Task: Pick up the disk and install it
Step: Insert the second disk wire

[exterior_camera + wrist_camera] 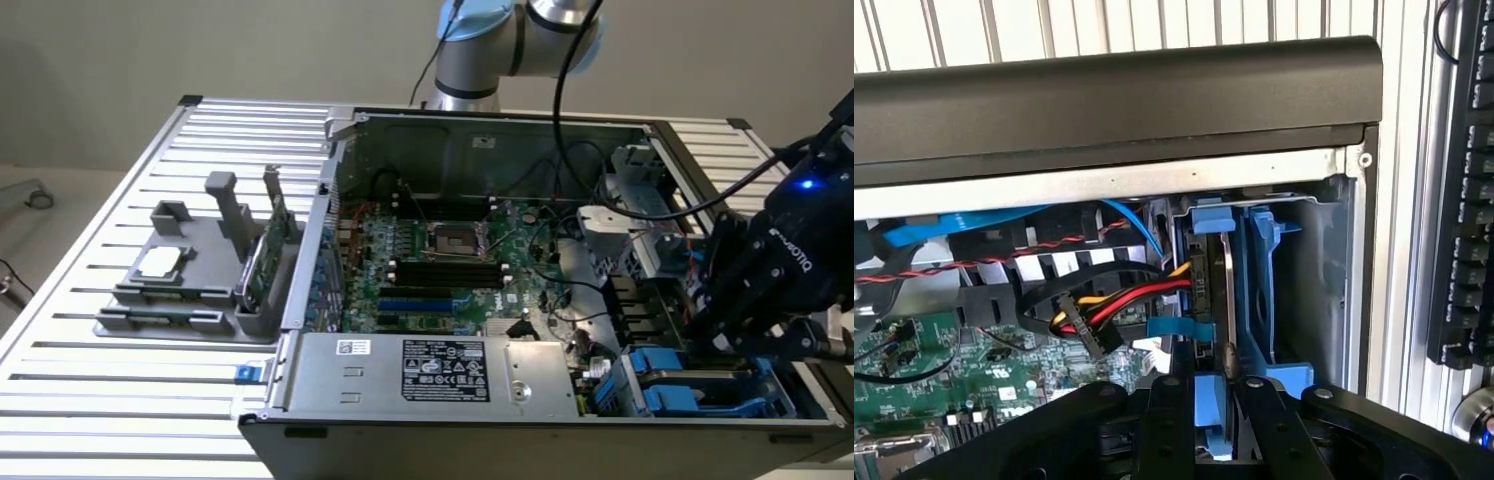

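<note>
You are at the installing step: the disk stands on edge in the blue drive bay at the front corner of the computer case, on the exterior view's right. The gripper sits directly over it, its fingertips flanking the disk's top edge and blue carrier. I cannot tell whether they are pinching it or have just let go. As I judge it, seating wants checking before you lift away.
</note>
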Controlling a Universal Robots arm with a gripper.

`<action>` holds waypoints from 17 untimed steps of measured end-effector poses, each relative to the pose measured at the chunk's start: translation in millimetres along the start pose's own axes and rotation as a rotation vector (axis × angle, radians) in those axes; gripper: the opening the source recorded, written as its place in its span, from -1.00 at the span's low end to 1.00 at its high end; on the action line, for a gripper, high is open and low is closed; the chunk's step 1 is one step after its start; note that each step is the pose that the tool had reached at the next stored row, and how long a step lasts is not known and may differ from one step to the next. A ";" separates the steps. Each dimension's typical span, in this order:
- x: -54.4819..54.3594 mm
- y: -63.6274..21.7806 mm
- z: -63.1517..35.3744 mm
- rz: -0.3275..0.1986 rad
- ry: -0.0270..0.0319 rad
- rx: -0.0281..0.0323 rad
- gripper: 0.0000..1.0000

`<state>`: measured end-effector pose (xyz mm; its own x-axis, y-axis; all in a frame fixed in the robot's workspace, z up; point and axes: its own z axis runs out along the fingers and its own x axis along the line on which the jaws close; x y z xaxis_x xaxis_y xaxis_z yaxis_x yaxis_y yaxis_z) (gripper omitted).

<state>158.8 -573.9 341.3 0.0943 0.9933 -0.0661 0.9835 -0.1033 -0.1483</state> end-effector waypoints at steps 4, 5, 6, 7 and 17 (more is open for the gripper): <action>-0.4 -1.0 -5.9 0.001 0.0001 0.0002 -0.52; -0.5 -1.2 -7.1 0.001 0.0000 0.0001 -0.52; -0.5 -1.3 -7.9 0.001 0.0001 0.0001 -0.52; -0.6 -1.4 -8.7 0.001 0.0002 0.0001 -0.58; -1.9 -13.3 -10.8 0.001 0.0013 -0.0012 -0.79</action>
<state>147.2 -573.9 354.0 0.0954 0.9933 -0.0650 0.9836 -0.1041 -0.1471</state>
